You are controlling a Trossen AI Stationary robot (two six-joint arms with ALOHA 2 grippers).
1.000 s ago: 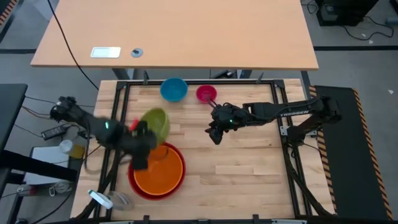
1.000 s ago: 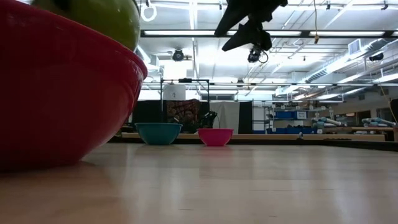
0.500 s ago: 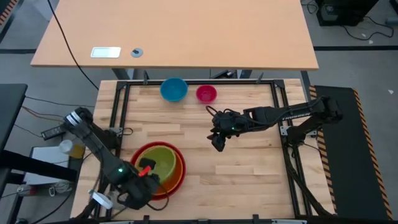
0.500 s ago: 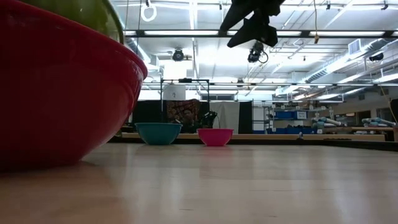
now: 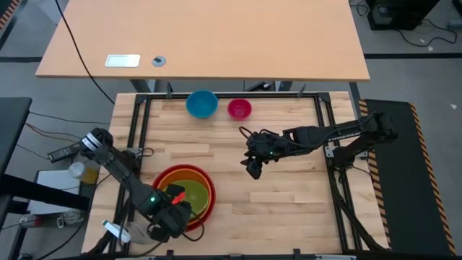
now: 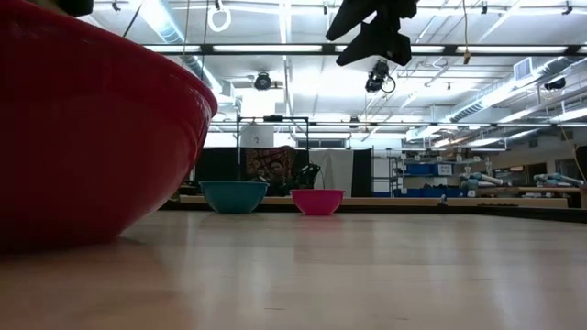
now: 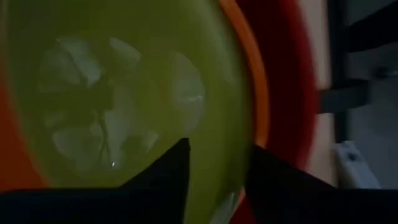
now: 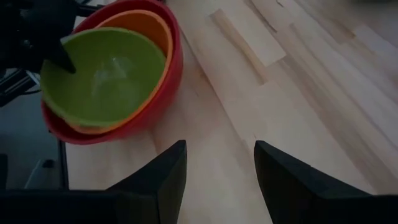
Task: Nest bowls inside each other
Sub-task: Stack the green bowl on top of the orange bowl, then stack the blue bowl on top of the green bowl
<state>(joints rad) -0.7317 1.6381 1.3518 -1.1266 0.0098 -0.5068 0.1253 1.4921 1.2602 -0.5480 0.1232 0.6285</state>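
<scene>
The red bowl (image 8: 169,73) stands near the table's near-left corner with the orange bowl (image 8: 148,25) inside it. The yellow-green bowl (image 8: 102,74) lies in the orange one, tilted. My left gripper (image 7: 217,165) points down at the near-left side of this stack (image 5: 189,193), open, one finger inside the green rim and one outside. The blue bowl (image 5: 201,103) and the pink bowl (image 5: 240,109) stand side by side on their bases at the far edge. My right gripper (image 5: 253,172) hangs open above mid-table, with nothing between its fingers. My left gripper comes from above with its fingers astride the yellow-green bowl's rim (image 7: 229,198), which rests in the orange bowl. Whether either finger touches the rim, I cannot tell.
A black frame rail (image 5: 216,95) runs around the wooden table. A light desk (image 5: 202,36) stands beyond the far edge. Bare wood (image 5: 289,209) lies right of the stack. Cables and a bottle (image 5: 76,170) sit off the left edge.
My left gripper has carried the yellow-green bowl from above the red bowl's far rim toward the near edge and down. The bowl now lies inside the orange bowl; in the low view it has sunk out of sight behind the red rim.
</scene>
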